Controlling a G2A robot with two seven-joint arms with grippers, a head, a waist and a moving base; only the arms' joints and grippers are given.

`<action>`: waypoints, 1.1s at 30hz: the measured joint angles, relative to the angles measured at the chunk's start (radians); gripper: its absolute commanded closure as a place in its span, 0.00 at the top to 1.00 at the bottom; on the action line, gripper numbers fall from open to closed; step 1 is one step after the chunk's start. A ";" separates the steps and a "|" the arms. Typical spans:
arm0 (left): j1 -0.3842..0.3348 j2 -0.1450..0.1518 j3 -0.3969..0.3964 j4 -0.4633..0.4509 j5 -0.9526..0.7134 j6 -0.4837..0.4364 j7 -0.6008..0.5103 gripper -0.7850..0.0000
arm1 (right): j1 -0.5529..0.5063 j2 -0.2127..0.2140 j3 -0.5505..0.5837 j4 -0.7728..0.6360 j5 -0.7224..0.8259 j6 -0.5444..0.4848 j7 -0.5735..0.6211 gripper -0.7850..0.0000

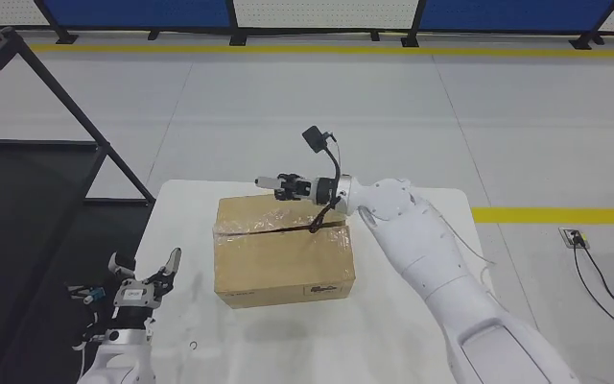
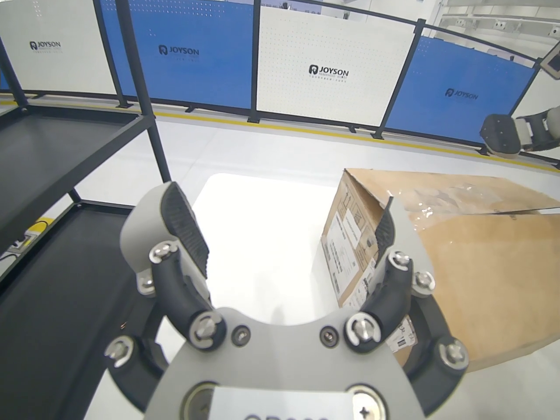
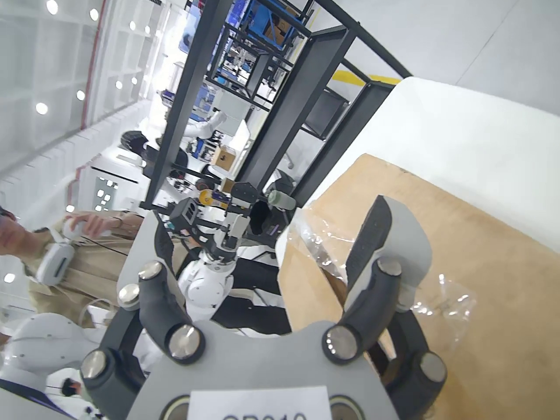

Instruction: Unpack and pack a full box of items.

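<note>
A white desk [image 1: 278,336] stands on a pale floor. Beside its left edge is a black metal shelf rack [image 1: 58,178]. Beyond the desk's far edge runs a yellow floor line [image 1: 288,48], then a fence [image 1: 317,12] of blue and white panels. Right of the desk sits a floor socket [image 1: 573,237]. Near the desk's front edge lies a tiny dark thing [image 1: 195,347], perhaps a ring.

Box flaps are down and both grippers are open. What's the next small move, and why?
Probably lower the right gripper toward the split seam and catch a flap edge: it hangs open above the far edge of the box, the clear tape looks torn, and the left gripper is open beside it.
</note>
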 measured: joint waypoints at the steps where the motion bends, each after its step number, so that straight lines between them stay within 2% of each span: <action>1: -0.001 0.000 0.002 0.001 0.001 0.001 0.000 1.00 | -0.016 0.007 0.003 -0.034 -0.037 0.021 -0.038 1.00; 3: -0.002 0.000 0.005 0.003 0.002 0.004 0.000 1.00 | -0.029 0.011 0.006 -0.067 -0.082 0.050 -0.097 1.00; 12: -0.009 -0.001 0.023 0.016 0.005 0.010 -0.005 1.00 | -0.029 0.011 0.005 -0.061 -0.064 0.040 -0.072 1.00; 14: -0.012 -0.001 0.029 0.013 0.012 0.011 -0.008 1.00 | -0.042 0.015 -0.001 -0.101 -0.092 0.006 -0.076 1.00; 17: -0.015 0.000 0.034 0.008 0.018 0.013 -0.014 1.00 | -0.052 0.037 -0.008 -0.203 -0.272 -0.032 -0.152 1.00; 20: -0.019 0.000 0.039 0.003 0.024 0.009 -0.021 1.00 | -0.087 0.065 -0.017 -0.340 -0.537 -0.001 -0.259 1.00; 23: -0.024 0.001 0.045 -0.006 0.031 0.003 -0.035 1.00 | -0.158 0.094 -0.027 -0.516 -0.846 0.105 -0.319 1.00; 25: -0.028 0.002 0.048 -0.015 0.036 -0.002 -0.049 1.00 | -0.221 0.109 -0.023 -0.639 -1.003 0.206 -0.292 1.00; 27: -0.027 0.004 0.048 -0.025 0.044 -0.016 -0.069 1.00 | -0.253 0.114 -0.012 -0.706 -1.060 0.275 -0.266 1.00; 33: -0.016 0.006 0.035 -0.038 0.048 -0.032 -0.071 1.00 | -0.245 0.114 -0.013 -0.691 -1.050 0.252 -0.269 1.00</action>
